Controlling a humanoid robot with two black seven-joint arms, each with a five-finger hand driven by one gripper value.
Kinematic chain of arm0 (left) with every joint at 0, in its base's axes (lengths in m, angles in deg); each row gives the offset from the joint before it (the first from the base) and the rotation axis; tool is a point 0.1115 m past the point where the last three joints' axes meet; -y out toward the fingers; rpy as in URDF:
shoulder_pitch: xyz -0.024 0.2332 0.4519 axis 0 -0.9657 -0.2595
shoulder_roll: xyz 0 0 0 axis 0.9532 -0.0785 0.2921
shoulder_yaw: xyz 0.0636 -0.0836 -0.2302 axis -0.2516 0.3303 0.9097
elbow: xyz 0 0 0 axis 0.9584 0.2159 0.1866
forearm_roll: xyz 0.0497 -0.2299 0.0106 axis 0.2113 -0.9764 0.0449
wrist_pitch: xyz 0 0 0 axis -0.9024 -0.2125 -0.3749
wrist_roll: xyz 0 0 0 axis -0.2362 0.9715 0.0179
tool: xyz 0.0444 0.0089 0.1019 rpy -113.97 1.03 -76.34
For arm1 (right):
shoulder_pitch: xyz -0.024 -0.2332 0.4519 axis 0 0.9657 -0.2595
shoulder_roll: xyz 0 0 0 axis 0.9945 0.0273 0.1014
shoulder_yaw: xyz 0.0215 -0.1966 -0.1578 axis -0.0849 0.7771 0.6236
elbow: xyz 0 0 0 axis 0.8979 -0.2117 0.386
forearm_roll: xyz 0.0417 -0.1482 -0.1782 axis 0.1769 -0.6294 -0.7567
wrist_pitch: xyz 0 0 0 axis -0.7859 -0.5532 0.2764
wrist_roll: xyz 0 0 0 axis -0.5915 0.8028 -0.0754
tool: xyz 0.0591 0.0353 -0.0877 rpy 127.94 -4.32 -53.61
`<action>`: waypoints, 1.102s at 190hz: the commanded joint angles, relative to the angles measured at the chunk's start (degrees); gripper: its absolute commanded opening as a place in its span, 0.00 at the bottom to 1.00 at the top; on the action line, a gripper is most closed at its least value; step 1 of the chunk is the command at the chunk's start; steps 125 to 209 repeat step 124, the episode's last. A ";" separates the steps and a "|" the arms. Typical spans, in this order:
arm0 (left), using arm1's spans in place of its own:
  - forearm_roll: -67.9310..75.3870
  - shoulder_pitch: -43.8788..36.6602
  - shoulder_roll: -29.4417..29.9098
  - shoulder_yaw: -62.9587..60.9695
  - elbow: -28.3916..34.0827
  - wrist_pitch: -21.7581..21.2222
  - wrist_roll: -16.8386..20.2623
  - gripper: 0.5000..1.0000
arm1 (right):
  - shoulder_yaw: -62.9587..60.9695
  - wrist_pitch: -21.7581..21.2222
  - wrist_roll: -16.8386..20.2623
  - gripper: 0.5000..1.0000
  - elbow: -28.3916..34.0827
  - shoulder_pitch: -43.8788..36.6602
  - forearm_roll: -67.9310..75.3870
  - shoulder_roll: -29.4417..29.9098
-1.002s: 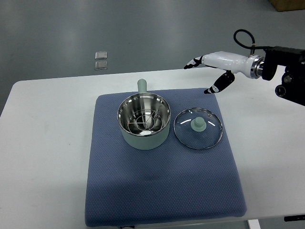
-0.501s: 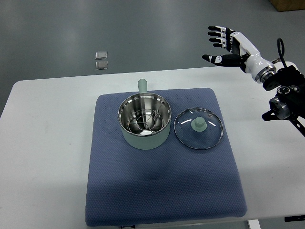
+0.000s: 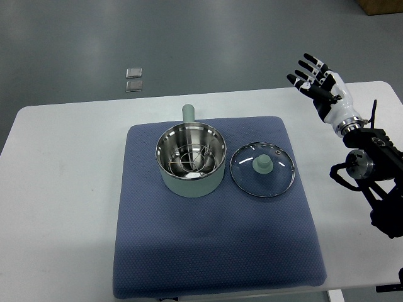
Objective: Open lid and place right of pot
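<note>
Lid point(image 3: 262, 169) lies flat on the mat point(image 3: 214, 251), just beside the pot point(image 3: 189, 160) at its 3 o'clock, as required. Right hand point(image 3: 318, 82) is raised clear, fingers spread, holding nothing.

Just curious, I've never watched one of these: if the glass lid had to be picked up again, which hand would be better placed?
The right hand, probably. It is the only hand in view, fingers spread and empty, on the same side as the lid, which lies right of the pot. No left arm shows.

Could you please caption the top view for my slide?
Glass lid rests on blue mat right of open pot; right hand open, empty.
</note>
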 commanded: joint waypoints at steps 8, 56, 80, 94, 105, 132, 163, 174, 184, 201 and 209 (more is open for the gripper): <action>0.00 0.00 0.00 0.00 0.00 0.00 0.01 1.00 | -4.77 -6.47 1.25 0.70 -0.15 2.45 -0.08 1.33; 0.00 0.00 0.00 0.00 0.00 0.00 0.01 1.00 | -11.80 -9.02 0.98 0.86 -0.77 4.64 -0.08 5.73; 0.00 0.00 0.00 0.00 0.00 0.00 0.01 1.00 | -12.33 -9.02 0.90 0.86 -2.88 5.26 -0.08 6.43; 0.00 0.00 0.00 0.00 0.00 0.00 0.01 1.00 | -12.33 -9.02 0.90 0.86 -3.67 5.43 -0.08 6.52; 0.00 0.00 0.00 0.00 0.00 0.00 0.01 1.00 | -12.33 -9.20 0.81 0.86 -4.63 5.70 -0.08 6.70; 0.00 0.00 0.00 0.00 0.00 0.00 0.01 1.00 | -11.98 -9.46 0.72 0.86 -4.72 6.31 -0.08 7.22; 0.00 0.00 0.00 0.00 0.00 0.00 0.01 1.00 | -11.98 -9.46 0.72 0.86 -4.72 6.31 -0.08 7.22; 0.00 0.00 0.00 0.00 0.00 0.00 0.01 1.00 | -11.98 -9.46 0.72 0.86 -4.72 6.31 -0.08 7.22; 0.00 0.00 0.00 0.00 0.00 0.00 0.01 1.00 | -11.98 -9.46 0.72 0.86 -4.72 6.31 -0.08 7.22; 0.00 0.00 0.00 0.00 0.00 0.00 0.01 1.00 | -11.98 -9.46 0.72 0.86 -4.72 6.31 -0.08 7.22; 0.00 0.00 0.00 0.00 0.00 0.00 0.01 1.00 | -11.98 -9.46 0.72 0.86 -4.72 6.31 -0.08 7.22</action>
